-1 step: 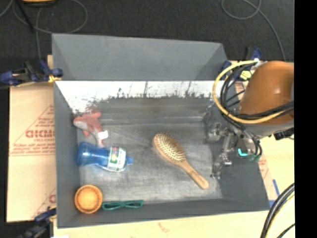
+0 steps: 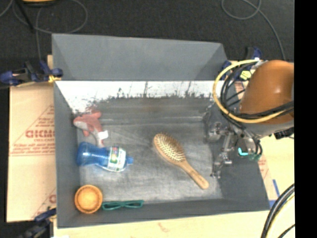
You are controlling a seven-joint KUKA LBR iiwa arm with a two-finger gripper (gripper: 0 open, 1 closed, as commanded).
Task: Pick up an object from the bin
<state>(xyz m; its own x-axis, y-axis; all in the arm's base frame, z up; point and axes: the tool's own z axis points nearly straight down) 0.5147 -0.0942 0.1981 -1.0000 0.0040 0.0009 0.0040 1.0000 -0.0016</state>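
— Starting at the near wall of the grey metal bin, what lies closest?

— A round orange disc-shaped thing sits in the near left corner. Just to its right, a thin green pair of plastic glasses lies flat along that wall. Whether the two touch, I cannot tell.

— And a little farther in?

— A pale wooden hairbrush with an oval bristle head lies flat near the middle of the floor, set aslant. Its handle points toward the near right and its head toward the far left, bristles up. It lies well apart from the other things.

— Where is the arm?

— The gripper hangs by the right wall, just beside the end of the brush's handle. Whether it is open or closed, I cannot tell. Above it sit the arm's orange dome cover and loops of black and yellow cable.

— And the left side?

— A blue plastic bottle with a white and green label lies on its side near the left wall, about level with the brush. Just beyond it lies a pink and grey soft toy. I cannot tell whether it touches the bottle.
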